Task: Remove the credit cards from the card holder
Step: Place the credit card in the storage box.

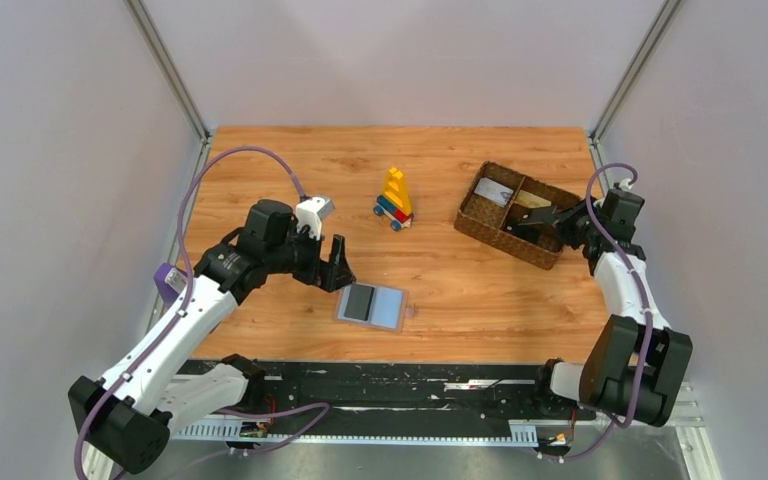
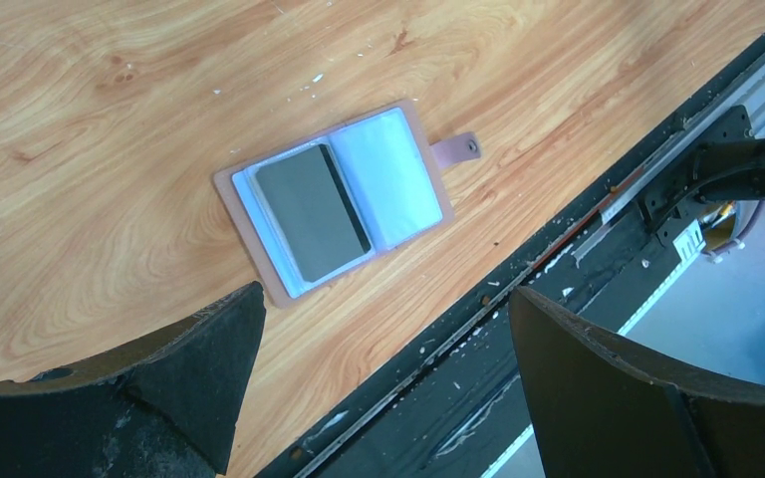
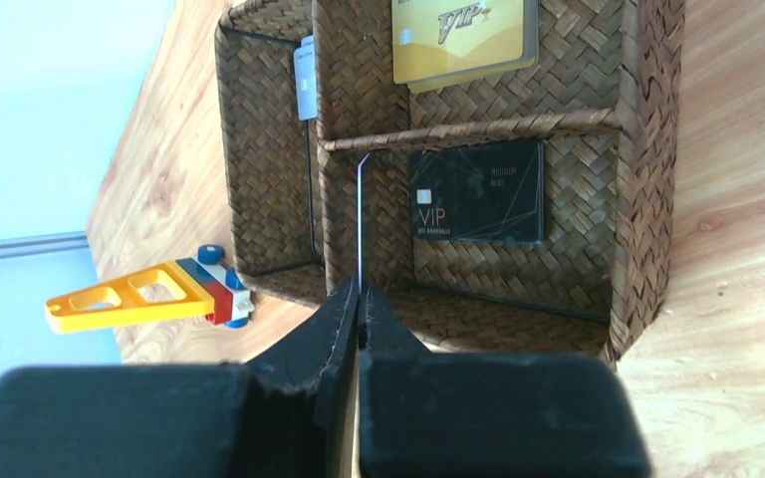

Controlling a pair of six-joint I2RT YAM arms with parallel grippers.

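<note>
Holding my right gripper (image 3: 359,292) clamped on a thin card (image 3: 359,219), edge-on over the basket (image 3: 647,199). Left gripper (image 2: 383,304) is wide apart, empty, above the open card holder (image 2: 398,169), grey card (image 2: 311,209) inside.

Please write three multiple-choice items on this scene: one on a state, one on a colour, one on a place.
1. The left tool is: A shut on a card B shut, empty C open
2. Colour of the top card in the card holder: A red B dark grey C green
3. The black card lies: A in the left tool B in the card holder C in the basket
Key: 1C, it stands wide open, holding nothing; 2B, grey face, black stripe; 3C, it rests on the woven floor.
</note>
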